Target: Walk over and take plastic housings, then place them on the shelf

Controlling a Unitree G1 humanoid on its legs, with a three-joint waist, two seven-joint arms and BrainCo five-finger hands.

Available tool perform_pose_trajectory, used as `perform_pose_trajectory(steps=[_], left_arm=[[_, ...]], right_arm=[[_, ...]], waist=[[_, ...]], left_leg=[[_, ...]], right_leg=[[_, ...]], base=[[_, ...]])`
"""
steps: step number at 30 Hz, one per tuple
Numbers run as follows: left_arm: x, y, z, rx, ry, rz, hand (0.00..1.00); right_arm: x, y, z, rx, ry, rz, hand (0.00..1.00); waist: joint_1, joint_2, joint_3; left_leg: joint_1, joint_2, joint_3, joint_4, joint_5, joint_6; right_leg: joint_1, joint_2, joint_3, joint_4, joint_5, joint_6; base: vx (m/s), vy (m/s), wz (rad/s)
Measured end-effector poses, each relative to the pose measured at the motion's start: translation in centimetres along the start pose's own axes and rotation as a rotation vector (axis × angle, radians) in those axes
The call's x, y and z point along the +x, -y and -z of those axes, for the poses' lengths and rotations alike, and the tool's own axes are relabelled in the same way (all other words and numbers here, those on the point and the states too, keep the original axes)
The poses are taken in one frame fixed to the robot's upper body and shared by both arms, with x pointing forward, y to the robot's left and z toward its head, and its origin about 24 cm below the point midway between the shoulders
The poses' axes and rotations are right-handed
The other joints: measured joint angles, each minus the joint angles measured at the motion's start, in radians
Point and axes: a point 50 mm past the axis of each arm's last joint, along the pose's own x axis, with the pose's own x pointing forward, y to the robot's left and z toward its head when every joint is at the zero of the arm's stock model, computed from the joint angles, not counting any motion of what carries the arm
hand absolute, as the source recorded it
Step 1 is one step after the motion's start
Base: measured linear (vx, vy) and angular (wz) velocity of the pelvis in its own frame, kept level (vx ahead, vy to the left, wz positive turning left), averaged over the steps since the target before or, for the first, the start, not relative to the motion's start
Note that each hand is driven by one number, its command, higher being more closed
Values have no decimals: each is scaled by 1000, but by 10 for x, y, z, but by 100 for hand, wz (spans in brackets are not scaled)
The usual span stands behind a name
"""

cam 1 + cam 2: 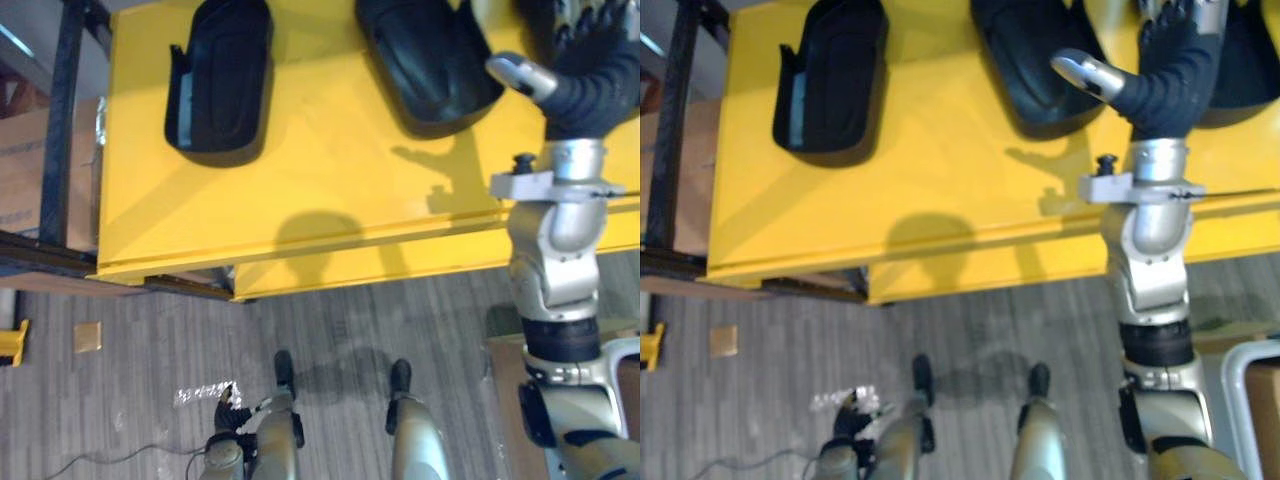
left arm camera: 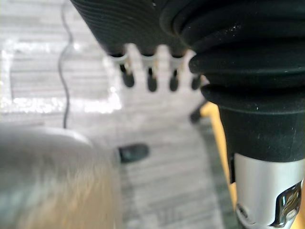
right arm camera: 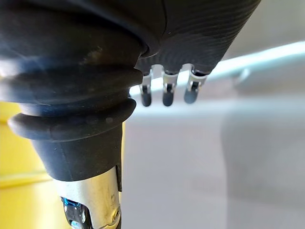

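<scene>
Right robot hand (image 1: 598, 70) hovers just right of the middle black housing (image 1: 430, 60), fingers relaxed and empty. The housing lies on the yellow tabletop (image 1: 330, 200), long axis running away from me. Left robot hand (image 2: 150, 81) hangs loose, well apart from it, so I judge right nearer.

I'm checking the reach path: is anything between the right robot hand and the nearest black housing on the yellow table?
Nothing visible stands between them. The right robot hand hovers open over the yellow table, its thumb close by the edge of the nearest housing.
</scene>
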Motion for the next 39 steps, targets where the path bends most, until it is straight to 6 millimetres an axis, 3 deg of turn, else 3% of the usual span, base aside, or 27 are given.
perform_pose_trajectory(steps=[17,26,34,39], left_arm=[[-2,2,2,7,18,32,0],[-3,6,1,22,24,55,0],[-3,7,-1,19,32,58,0],[-2,7,-2,14,33,58,0]], right_arm=[[-23,26,78,-144,-409,-66,0],[-18,36,99,-201,-510,0,0],[-20,28,120,-176,-602,23,0],[-15,18,122,-161,-603,-2,0]], waist=[[15,-3,-13],[19,-3,-13],[25,-3,-13],[35,-3,-13]], left_leg=[[14,-5,18,2,-3,4],[12,-5,14,3,-3,4],[-7,-3,-10,15,-3,4],[-7,-3,-12,16,-3,4]], right_leg=[[10,-1,17,-14,15,3],[11,-1,14,-14,15,3],[12,-2,-5,-14,16,1],[13,-2,-6,-14,16,1]], base=[[9,-1,-3],[0,0,0],[5,-5,6],[0,0,0]])
